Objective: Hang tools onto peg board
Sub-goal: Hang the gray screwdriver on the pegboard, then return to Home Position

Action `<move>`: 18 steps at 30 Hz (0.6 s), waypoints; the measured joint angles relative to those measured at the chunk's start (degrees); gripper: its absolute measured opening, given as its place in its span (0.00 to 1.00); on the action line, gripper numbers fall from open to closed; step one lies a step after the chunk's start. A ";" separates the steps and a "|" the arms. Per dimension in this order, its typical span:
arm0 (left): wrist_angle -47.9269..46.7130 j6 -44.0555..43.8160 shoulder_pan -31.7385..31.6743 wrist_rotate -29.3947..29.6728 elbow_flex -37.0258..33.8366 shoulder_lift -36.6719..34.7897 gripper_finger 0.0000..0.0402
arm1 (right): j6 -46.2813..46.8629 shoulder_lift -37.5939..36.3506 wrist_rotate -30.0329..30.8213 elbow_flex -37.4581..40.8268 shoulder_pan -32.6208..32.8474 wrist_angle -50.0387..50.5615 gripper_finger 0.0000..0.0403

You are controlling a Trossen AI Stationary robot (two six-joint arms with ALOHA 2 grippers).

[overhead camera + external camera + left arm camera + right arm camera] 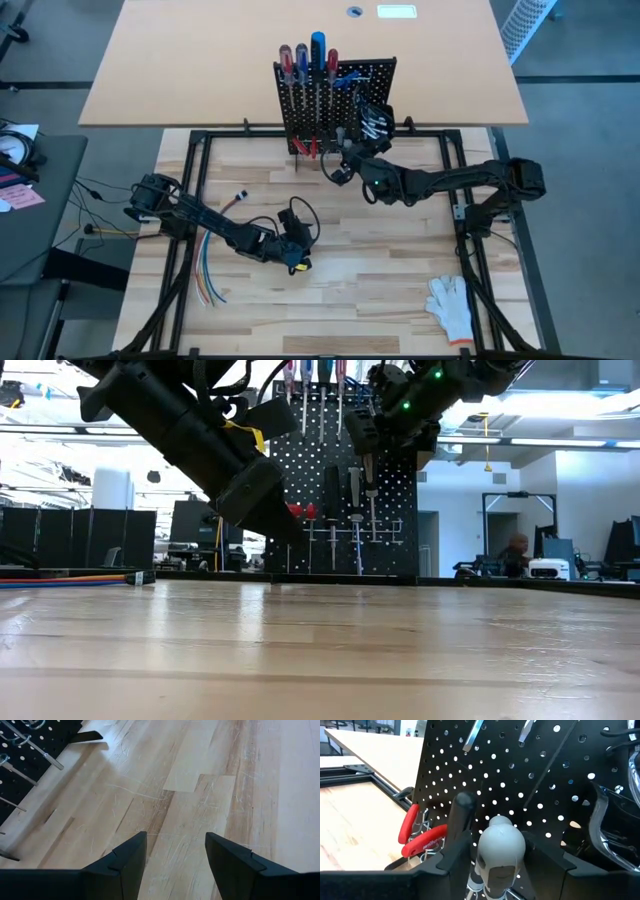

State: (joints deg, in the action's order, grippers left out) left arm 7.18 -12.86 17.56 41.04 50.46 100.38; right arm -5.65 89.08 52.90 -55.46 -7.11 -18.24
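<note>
1. The grey-handled screwdriver (500,851) stood upright against the peg board (540,785), its long axis vertical, rounded handle end up and shaft pointing down toward the table.
2. The right gripper (501,865) was at the board's front face, its fingers on either side of that grey handle; whether they pressed it or had let go I could not tell.
3. Beside it hung a black-handled tool (461,815), also upright.
4. The red-handled pliers (420,837) hung low on the board, handles slanting down and away from it.
5. Along the board's top edge, red and blue screwdrivers (310,55) stood in a row, handles up.
6. The left gripper (176,865) hung over bare table (200,810) well in front of the board, jaws apart and empty.
7. A white glove (450,300) and a bundle of coloured wires (208,280) lay on the table.
</note>
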 joint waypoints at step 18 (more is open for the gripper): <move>0.00 0.00 0.00 -0.02 0.00 0.00 0.49 | -1.82 0.09 1.29 0.00 0.03 -1.79 0.37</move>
State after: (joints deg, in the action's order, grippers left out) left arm 7.18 -12.86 17.56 41.01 50.46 100.38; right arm -7.47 89.17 54.19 -55.46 -7.09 -20.03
